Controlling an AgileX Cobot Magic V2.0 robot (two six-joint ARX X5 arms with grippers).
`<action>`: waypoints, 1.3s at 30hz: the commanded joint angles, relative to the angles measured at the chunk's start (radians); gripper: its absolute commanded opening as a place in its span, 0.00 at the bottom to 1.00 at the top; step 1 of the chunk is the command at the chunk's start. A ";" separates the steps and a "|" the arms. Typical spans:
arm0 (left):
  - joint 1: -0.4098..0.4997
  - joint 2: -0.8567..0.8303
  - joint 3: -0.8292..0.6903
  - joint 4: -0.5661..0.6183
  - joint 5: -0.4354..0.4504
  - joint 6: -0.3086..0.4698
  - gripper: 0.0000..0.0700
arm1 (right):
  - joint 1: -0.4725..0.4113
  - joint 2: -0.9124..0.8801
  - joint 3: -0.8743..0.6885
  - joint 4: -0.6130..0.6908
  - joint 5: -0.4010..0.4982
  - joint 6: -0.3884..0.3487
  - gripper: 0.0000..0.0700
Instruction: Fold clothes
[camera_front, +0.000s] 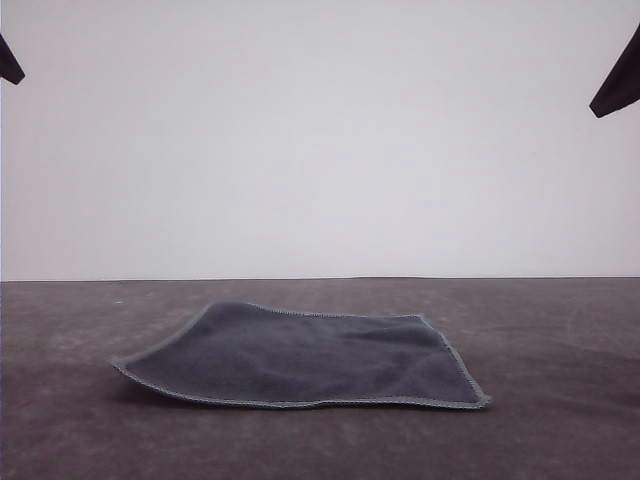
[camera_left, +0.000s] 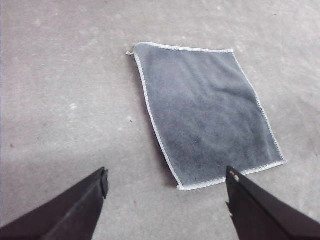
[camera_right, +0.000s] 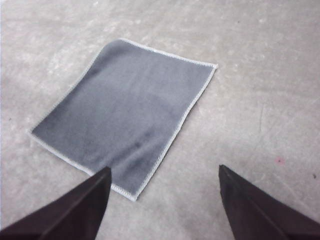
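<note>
Cloth lies flat and unfolded on the grey table, dark slate-grey face up, light stitched edging visible all round; sits roughly mid-table in the front view, slightly left of centre, near edge a bit wavy, left corner lifted a touch off the surface. Left gripper hangs above the table with jaws spread wide, nothing between them; in the left wrist view the cloth lies just ahead of the fingertips, its nearest corner falling between the two fingers in the picture, no contact. Right gripper likewise spread wide and empty; in the right wrist view the cloth is ahead and off to one side, nearest corner close by one finger, not gripped. In the front view dark tips of both arms show in the upper corners, well apart from the cloth
</note>
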 joint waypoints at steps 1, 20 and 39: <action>-0.003 0.005 0.020 0.011 0.003 -0.006 0.67 | 0.004 0.003 0.014 0.018 0.000 0.030 0.63; -0.002 0.390 0.020 0.306 0.128 -0.073 0.67 | 0.003 0.419 0.014 0.327 -0.141 0.314 0.63; 0.007 0.963 0.168 0.576 0.248 -0.111 0.67 | -0.045 1.023 0.147 0.660 -0.300 0.439 0.63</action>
